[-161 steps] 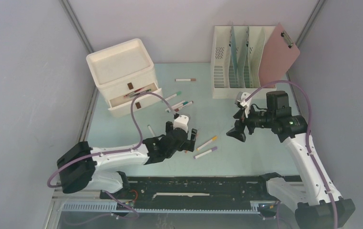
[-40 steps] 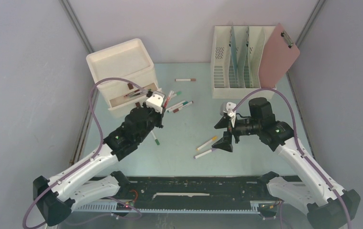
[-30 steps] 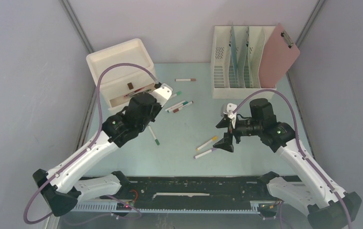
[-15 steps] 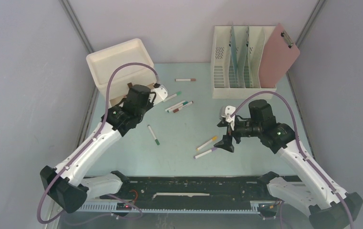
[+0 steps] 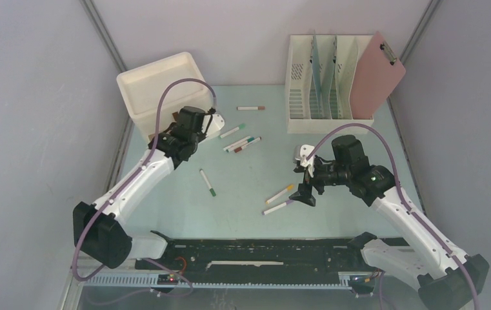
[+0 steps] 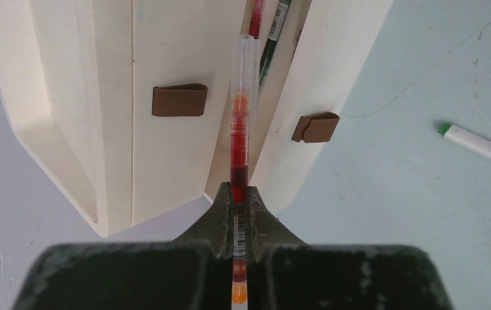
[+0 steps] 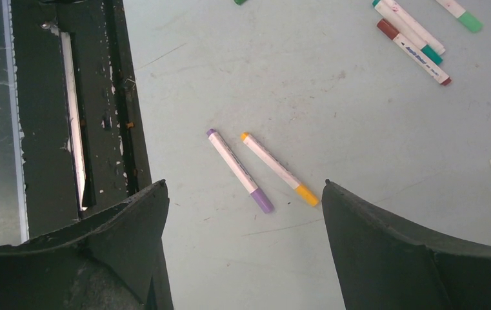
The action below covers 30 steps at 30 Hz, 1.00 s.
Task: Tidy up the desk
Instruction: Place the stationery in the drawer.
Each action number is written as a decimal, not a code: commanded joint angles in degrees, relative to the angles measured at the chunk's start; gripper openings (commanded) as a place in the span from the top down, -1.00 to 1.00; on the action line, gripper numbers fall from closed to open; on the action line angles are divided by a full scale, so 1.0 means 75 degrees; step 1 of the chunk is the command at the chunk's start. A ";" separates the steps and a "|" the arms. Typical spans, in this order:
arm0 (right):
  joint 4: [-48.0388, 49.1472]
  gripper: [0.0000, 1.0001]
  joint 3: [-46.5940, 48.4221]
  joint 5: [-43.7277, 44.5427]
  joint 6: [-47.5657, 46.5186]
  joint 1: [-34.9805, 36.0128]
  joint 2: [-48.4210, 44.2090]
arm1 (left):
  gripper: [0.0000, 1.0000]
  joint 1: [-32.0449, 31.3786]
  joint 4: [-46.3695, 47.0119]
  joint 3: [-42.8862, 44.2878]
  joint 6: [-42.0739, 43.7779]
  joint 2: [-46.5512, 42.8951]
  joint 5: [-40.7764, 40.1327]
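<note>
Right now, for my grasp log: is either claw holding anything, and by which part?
The left claw pinches a red pen near its orange end, opposite the clear cap. The right claw is open, empty.

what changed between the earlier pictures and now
The left hand carried a red pen from the middle of the desk back and left to the drawer unit. The pen's tip now points into its open drawer. The right hand shifted slightly toward the purple marker and yellow marker, open throughout. The green-tipped marker, file rack and clipboard stayed put.
</note>
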 commanded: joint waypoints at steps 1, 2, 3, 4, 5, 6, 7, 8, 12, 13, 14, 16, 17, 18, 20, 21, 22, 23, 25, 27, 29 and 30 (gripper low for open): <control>-0.0019 -0.90 0.0289 0.0046 -0.0159 0.0066 -0.0005 | 1.00 0.0174 0.0778 0.0332 0.0336 0.0154 -0.0141; -0.0027 -0.90 0.0291 0.0041 -0.0164 0.0066 -0.0009 | 1.00 0.0209 0.0928 0.0297 0.0387 0.0187 -0.0169; -0.0030 -0.90 0.0285 0.0041 -0.0170 0.0072 -0.0007 | 1.00 0.0228 0.1069 0.0268 0.0449 0.0216 -0.0219; -0.0023 -0.90 0.0291 0.0041 -0.0180 0.0071 -0.0005 | 1.00 0.0251 0.1205 0.0243 0.0526 0.0268 -0.0296; -0.0024 -0.90 0.0288 0.0041 -0.0171 0.0066 -0.0006 | 1.00 0.0274 0.1345 0.0230 0.0588 0.0324 -0.0392; -0.0022 -0.90 0.0286 0.0038 -0.0171 0.0066 -0.0005 | 1.00 0.0278 0.1462 0.0227 0.0668 0.0387 -0.0515; -0.0029 -0.90 0.0286 0.0029 -0.0170 0.0072 0.0006 | 1.00 0.0289 0.1559 0.0227 0.0736 0.0450 -0.0575; -0.0030 -0.90 0.0283 0.0034 -0.0181 0.0067 0.0006 | 1.00 0.0307 0.1657 0.0227 0.0795 0.0518 -0.0608; -0.0048 -0.90 0.0286 0.0035 -0.0181 0.0072 0.0017 | 1.00 0.0369 0.1965 0.0227 0.0980 0.0712 -0.0669; -0.0043 -0.90 0.0286 0.0035 -0.0181 0.0073 0.0016 | 0.98 0.0380 0.2016 0.0235 0.1002 0.0753 -0.0682; -0.0042 -0.90 0.0290 0.0027 -0.0189 0.0074 0.0011 | 0.93 0.0394 0.2054 0.0238 0.1014 0.0802 -0.0706; -0.0036 -0.90 0.0290 0.0043 -0.0193 0.0066 0.0019 | 0.91 0.0424 0.2165 0.0232 0.1052 0.0871 -0.0730; -0.0047 -0.90 0.0289 0.0043 -0.0193 0.0066 0.0017 | 0.91 0.0433 0.2225 0.0227 0.1064 0.0907 -0.0746; -0.0040 -0.90 0.0291 0.0046 -0.0196 0.0069 0.0019 | 0.89 0.0461 0.2283 0.0227 0.1073 0.0933 -0.0753; -0.0051 -0.90 0.0285 0.0046 -0.0193 0.0067 0.0030 | 0.83 0.0533 0.2408 0.0207 0.1068 0.1012 -0.0748; -0.0048 -0.90 0.0287 0.0046 -0.0193 0.0066 0.0030 | 0.79 0.0572 0.2475 0.0198 0.1062 0.1053 -0.0743; -0.0053 -0.90 0.0292 0.0046 -0.0194 0.0066 0.0014 | 0.74 0.0612 0.2506 0.0192 0.1062 0.1093 -0.0758; -0.0052 -0.90 0.0292 0.0046 -0.0193 0.0066 0.0017 | 0.68 0.0636 0.2527 0.0191 0.1038 0.1139 -0.0775; -0.0053 -0.90 0.0292 0.0046 -0.0193 0.0066 0.0010 | 0.60 0.0665 0.2605 0.0164 0.0990 0.1185 -0.0796; -0.0045 -0.90 0.0291 0.0043 -0.0193 0.0063 0.0007 | 0.50 0.0674 0.2692 0.0124 0.0948 0.1173 -0.0826; -0.0048 -0.90 0.0282 0.0030 -0.0193 0.0055 -0.0011 | 0.41 0.0677 0.2722 0.0087 0.0901 0.1119 -0.0842; -0.0053 -0.90 0.0291 0.0034 -0.0193 0.0054 -0.0018 | 0.38 0.0677 0.2723 0.0076 0.0858 0.1074 -0.0834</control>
